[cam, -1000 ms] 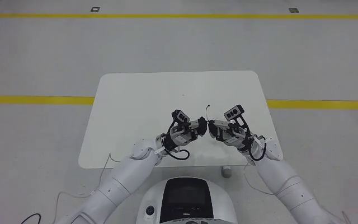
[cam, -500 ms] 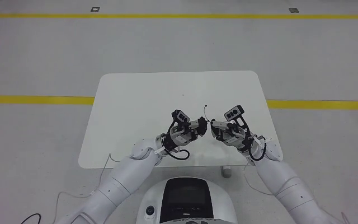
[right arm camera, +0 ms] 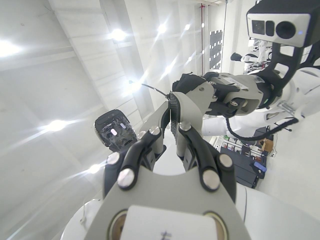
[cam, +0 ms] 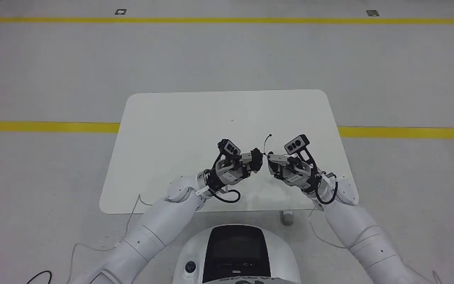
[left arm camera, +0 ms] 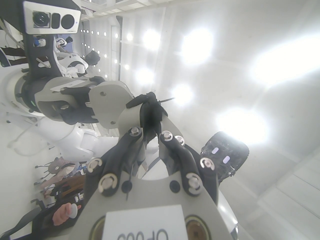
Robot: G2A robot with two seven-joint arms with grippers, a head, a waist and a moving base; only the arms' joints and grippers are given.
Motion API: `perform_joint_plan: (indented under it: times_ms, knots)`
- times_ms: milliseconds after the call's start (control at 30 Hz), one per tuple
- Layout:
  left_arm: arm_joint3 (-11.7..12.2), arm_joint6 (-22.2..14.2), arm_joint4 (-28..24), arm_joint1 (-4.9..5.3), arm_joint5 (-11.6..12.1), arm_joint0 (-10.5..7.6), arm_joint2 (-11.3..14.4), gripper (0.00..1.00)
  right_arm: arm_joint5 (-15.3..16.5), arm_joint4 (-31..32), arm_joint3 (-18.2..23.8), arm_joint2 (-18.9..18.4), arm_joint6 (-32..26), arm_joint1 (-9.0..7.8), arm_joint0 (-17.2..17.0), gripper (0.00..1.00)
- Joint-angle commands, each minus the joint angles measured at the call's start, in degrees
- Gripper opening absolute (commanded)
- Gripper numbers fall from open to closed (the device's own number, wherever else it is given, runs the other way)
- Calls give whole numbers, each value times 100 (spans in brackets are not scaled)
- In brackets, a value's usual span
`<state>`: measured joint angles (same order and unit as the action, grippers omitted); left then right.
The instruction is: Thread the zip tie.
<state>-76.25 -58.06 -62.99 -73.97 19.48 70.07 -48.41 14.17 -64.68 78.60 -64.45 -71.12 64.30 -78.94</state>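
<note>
- The thin black plastic zip tie (cam: 268,139) is held in the air above the near right part of the white rounded-rectangle tabletop (cam: 177,135), between the two arms and not touching the surface.
- The left pincer (cam: 254,160) and the right pincer (cam: 270,163) meet tip to tip over the tabletop, facing each other.
- In the left wrist view, the left pincer (left arm camera: 150,116) has its dark-padded fingers (left arm camera: 140,116) pressed together on the zip tie. A short free piece of the zip tie (left arm camera: 167,99) sticks out past the tips, and a thin black strand runs back between the fingers toward the wrist.
- In the right wrist view, the right pincer (right arm camera: 171,108) is clamped on the zip tie too, its ribbed pads (right arm camera: 175,111) closed against each other. The zip tie (right arm camera: 153,89) leaves the tips as a thin, slightly bent line and ends free in the air.
- From above, the free end curves up and away from the robot, just beyond the point where the pincers touch.
- A yellow tape line (cam: 57,126) crosses the grey floor on either side of the tabletop.
</note>
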Motion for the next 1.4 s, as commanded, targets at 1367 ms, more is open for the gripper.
perform_joint_plan:
  times_ms: [1367]
  knots:
    - [0, 0, 0, 0, 0, 0, 0, 0, -160, 117, -276, -531, -38, 122, -65, 0]
